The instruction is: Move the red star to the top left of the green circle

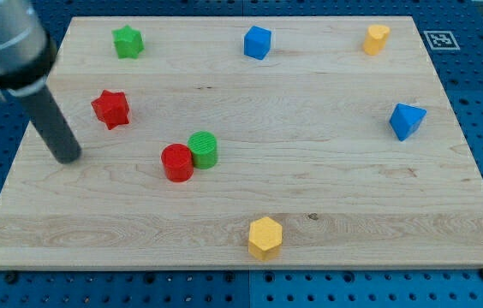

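Observation:
The red star [110,109] lies on the wooden board's left part. The green circle [203,149] stands near the board's middle-left, touching a red circle [176,162] at its lower left. The red star is to the upper left of the green circle, about a hundred pixels away. My tip [70,157] is at the left side of the board, below and left of the red star, apart from it.
A green star [128,41] lies at the top left, a blue cube-like block [257,42] at top middle, a yellow block [377,38] at top right, a blue block [406,120] at right, a yellow hexagon [265,237] near the bottom edge. The wooden board [327,171] lies on a blue pegboard.

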Controlling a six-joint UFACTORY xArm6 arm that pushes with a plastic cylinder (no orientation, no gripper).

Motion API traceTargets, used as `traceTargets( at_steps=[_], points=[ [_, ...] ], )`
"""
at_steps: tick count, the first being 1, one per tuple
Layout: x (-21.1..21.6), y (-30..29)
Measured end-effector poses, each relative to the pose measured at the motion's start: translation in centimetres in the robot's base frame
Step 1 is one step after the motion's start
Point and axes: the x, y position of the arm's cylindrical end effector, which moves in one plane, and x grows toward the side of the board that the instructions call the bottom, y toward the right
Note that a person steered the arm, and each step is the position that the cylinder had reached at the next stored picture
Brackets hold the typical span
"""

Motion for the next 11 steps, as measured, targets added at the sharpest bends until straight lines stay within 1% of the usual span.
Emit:
traceTargets(
  at_steps=[1, 2, 3, 4, 5, 6, 7, 8, 9, 10, 11],
  points=[
    [-5.7, -2.0],
    [-6.8, 0.0],
    [-4.7, 4.8],
    [-3.2, 7.0],
    [-5.6, 4.9],
    [-8.0, 4.1],
    [-5.8, 7.2],
    [-2.7, 9.9],
    [-3.3, 9.8],
    [-6.5, 9.5],
    [-6.9, 11.2]
  ],
)
